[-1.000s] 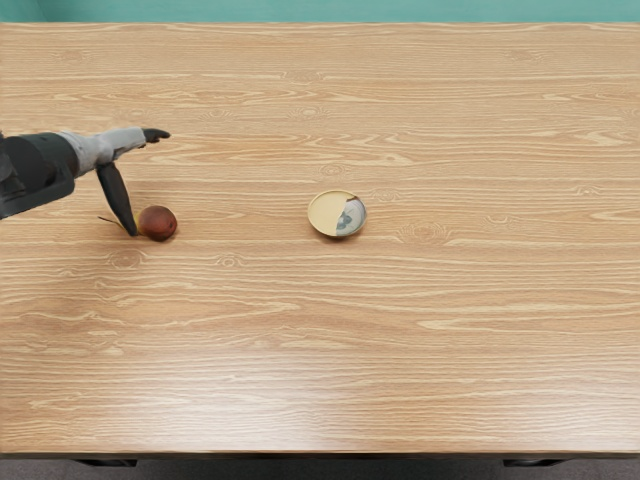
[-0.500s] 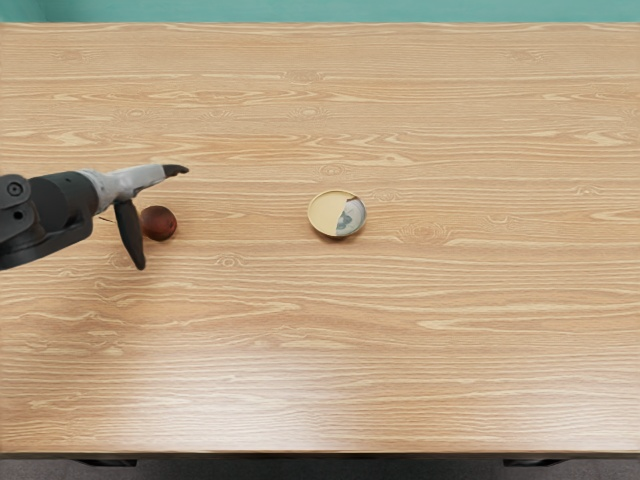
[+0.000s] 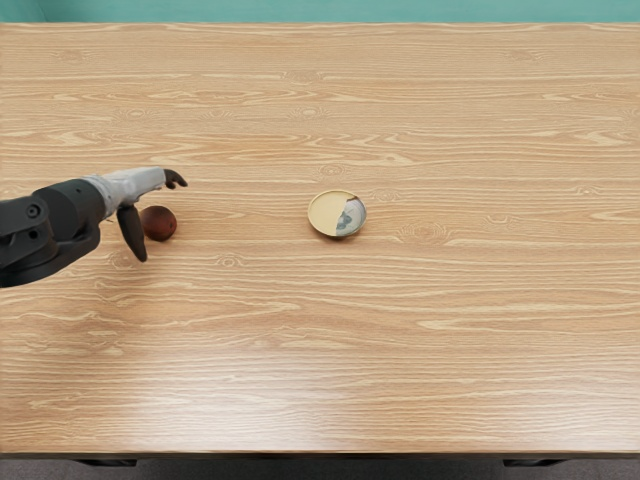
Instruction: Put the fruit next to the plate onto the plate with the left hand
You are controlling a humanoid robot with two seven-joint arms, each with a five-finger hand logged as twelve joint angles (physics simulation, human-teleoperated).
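Note:
A small dark red fruit lies on the wooden table, well to the left of a small tan plate with a grey-blue patch. My left hand comes in from the left edge and sits around the fruit's left side. Its fingers curl over the top of the fruit and its thumb hangs down just left of it. The fingers look spread around the fruit without clasping it. The fruit rests on the table. The right arm is out of view.
A teal wall strip runs along the table's far edge. The table's front edge is at the bottom of the head view.
The left hand has moved right and down to the fruit and its fingers have curled over it. The thumb now lies beside the fruit. The fruit has stayed put.

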